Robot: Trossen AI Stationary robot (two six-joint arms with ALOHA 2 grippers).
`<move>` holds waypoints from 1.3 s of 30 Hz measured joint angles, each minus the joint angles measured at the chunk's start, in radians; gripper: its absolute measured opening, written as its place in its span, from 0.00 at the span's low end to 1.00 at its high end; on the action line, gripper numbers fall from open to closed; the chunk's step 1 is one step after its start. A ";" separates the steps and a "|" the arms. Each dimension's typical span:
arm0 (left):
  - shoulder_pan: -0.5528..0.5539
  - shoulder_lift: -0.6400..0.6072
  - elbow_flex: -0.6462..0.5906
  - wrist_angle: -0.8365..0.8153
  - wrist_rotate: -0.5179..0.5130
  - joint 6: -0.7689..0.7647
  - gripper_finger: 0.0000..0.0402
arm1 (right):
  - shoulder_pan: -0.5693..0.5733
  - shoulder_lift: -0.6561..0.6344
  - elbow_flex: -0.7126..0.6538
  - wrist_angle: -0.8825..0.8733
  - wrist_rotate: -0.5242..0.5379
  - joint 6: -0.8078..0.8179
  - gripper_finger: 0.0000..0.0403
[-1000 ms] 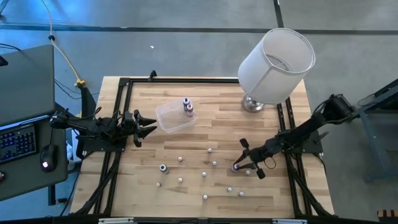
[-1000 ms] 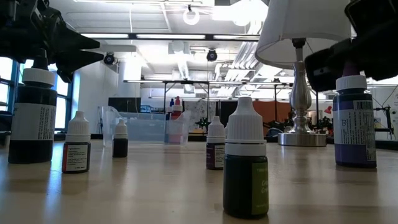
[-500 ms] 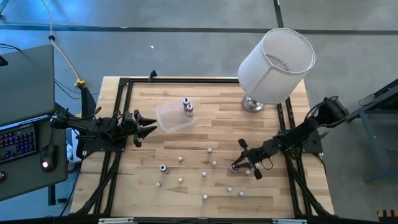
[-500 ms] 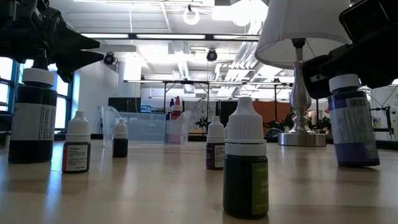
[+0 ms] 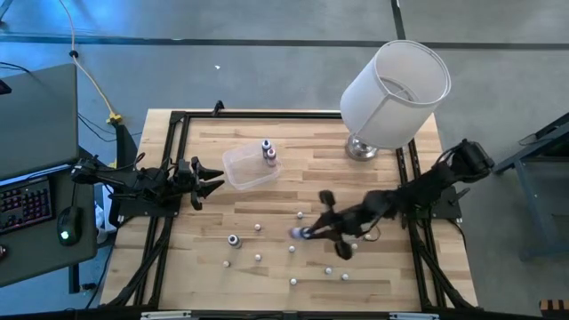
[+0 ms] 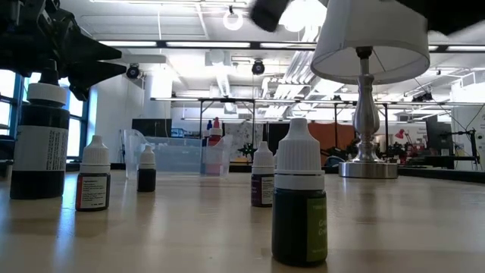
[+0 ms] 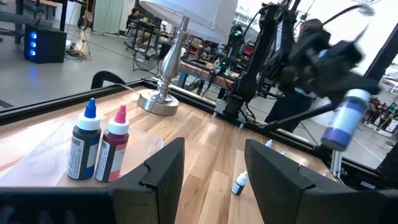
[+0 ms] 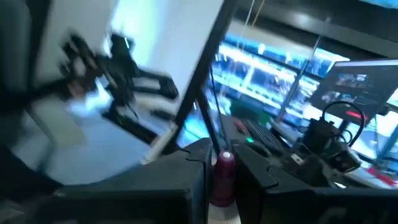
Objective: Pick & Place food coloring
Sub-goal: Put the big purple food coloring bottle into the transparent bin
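My right gripper (image 5: 307,234) hangs over the middle of the table, shut on a small food coloring bottle (image 7: 343,121) with a purple label and white cap. A clear tub (image 5: 247,166) at the far left holds two bottles, one blue-topped (image 7: 84,144) and one pink-topped (image 7: 114,148), standing upright on its floor. Several more small bottles (image 6: 299,199) stand upright on the wood near the front. My left gripper (image 5: 210,182) waits open at the table's left edge, pointing level toward the tub. My right gripper pinches the purple bottle between its two fingers, at the bottle's upper part near the cap (image 8: 224,167). The bottle is lifted clear of the table and hangs tilted below the fingers (image 7: 323,59). Blur hides the exact place of contact.
A big white lampshade on a metal foot (image 5: 391,89) stands at the far right corner. Small whitish bottles (image 5: 258,228) and a dark-topped one (image 5: 233,240) dot the near half of the table. A black frame (image 5: 178,120) edges the tabletop.
My right gripper took hold of the purple bottle right of the table's middle, tipped it, then lifted it clear. It has carried it up and toward the table's left, rolling its wrist on the way. The bottle has left the low view.
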 joint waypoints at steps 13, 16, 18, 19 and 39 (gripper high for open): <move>0.000 0.000 0.000 0.001 -0.007 0.000 0.42 | -0.290 0.364 0.448 -0.312 0.461 0.044 0.10; 0.000 0.000 0.000 0.000 -0.007 0.000 0.42 | -0.348 0.426 0.486 -0.310 0.420 0.151 0.09; 0.000 0.000 0.000 0.001 -0.004 0.000 0.42 | -0.377 0.457 0.492 -0.314 0.403 0.190 0.09; 0.000 0.000 0.000 0.000 -0.002 0.000 0.42 | -0.389 0.466 0.492 -0.317 0.397 0.205 0.09; 0.000 0.000 0.000 0.000 0.002 0.000 0.42 | -0.430 0.483 0.492 -0.550 0.453 0.356 0.12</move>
